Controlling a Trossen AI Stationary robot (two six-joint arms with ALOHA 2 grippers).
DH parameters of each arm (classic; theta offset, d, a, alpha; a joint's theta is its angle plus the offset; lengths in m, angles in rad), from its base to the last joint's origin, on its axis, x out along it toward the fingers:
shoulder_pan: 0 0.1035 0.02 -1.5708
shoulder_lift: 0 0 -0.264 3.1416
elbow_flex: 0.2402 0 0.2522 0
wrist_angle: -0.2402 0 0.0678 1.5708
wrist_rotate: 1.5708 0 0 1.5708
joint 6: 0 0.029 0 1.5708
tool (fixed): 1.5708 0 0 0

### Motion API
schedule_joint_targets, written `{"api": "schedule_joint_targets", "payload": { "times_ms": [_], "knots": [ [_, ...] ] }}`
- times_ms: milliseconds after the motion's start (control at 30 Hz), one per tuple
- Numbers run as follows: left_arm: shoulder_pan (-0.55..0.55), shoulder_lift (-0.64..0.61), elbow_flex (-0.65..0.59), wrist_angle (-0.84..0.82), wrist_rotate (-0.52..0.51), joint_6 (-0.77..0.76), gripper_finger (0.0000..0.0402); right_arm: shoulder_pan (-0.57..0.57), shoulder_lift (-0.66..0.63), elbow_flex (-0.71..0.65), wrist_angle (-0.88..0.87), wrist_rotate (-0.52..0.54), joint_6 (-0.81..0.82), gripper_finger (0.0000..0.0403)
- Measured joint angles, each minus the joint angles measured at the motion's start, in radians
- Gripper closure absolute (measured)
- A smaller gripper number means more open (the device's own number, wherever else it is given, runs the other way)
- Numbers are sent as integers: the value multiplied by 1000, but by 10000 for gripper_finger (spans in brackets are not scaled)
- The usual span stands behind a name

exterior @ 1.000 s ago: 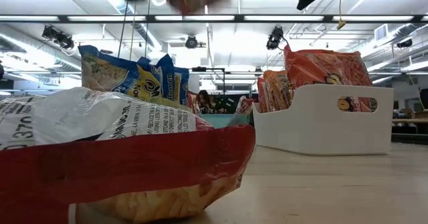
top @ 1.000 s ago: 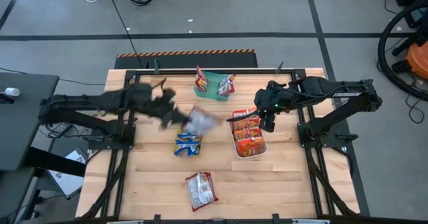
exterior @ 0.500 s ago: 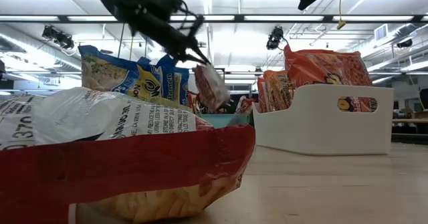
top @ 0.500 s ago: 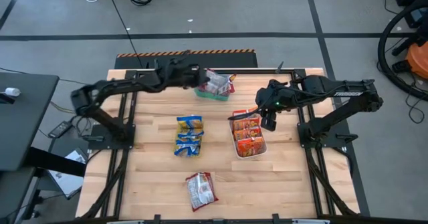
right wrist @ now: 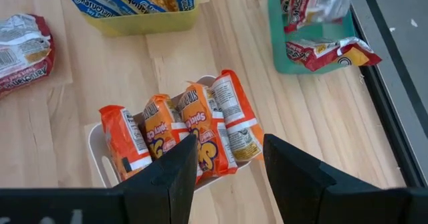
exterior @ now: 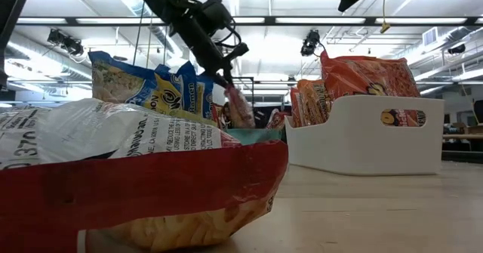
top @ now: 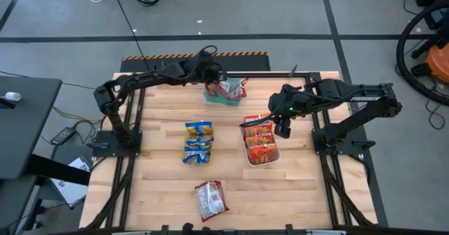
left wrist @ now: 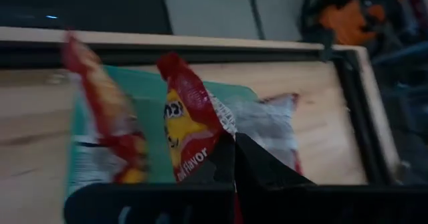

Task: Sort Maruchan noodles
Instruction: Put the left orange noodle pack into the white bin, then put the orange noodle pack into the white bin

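Note:
My left gripper [top: 212, 79] reaches over the green tray [top: 210, 99] at the table's far edge, shut on a silvery-white and red noodle packet [left wrist: 200, 117]. Other red-and-white packets [top: 238, 88] stand in that tray. My right gripper [right wrist: 227, 177] hovers open above the white tray [top: 247, 153], where several orange packets [right wrist: 200, 127] stand on edge. Blue-and-yellow packets [top: 198, 142] fill a yellow tray [right wrist: 144, 25] at the table's middle. One silvery-white and red packet [top: 210, 198] lies flat near the near edge. My left gripper pinches the packet between its two fingers at its upper edge [left wrist: 215, 158], coming from above and slanting toward the far edge. The packet hangs below the fingers [exterior: 240, 106], its lower part down inside the green tray [exterior: 255, 134], beside another packet [left wrist: 107, 117].
The three trays stand in the table's far half, with bare wood between them. The table's black frame rail [top: 189, 74] runs just behind the green tray. The loose packet [exterior: 136, 170] lies close in front of the low camera and hides much of the table.
My left gripper carried the silvery-white and red packet from above the table's middle toward the far edge, then lowered it over the green tray. The packet now hangs into that tray.

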Motion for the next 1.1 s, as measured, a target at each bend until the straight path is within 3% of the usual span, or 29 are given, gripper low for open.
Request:
{"api": "schedule_joint_targets", "payload": {
  "times_ms": [267, 800, 933, 1100],
  "knots": [
    [32, 0, 16, -63, -100, 92, 401, 0, 0, 0, 1, 0, 3, 226],
    [-26, 103, 16, -2, -88, 205, 381, 1, 0, 0, -3, -21, 45, 226],
    [-6, 100, 16, 8, -91, 274, 358, 11, 0, 0, -3, -27, 61, 226],
    [15, 69, 49, -34, -39, 327, 300, 16, 0, 0, -3, -27, 60, 226]
  ]
}}
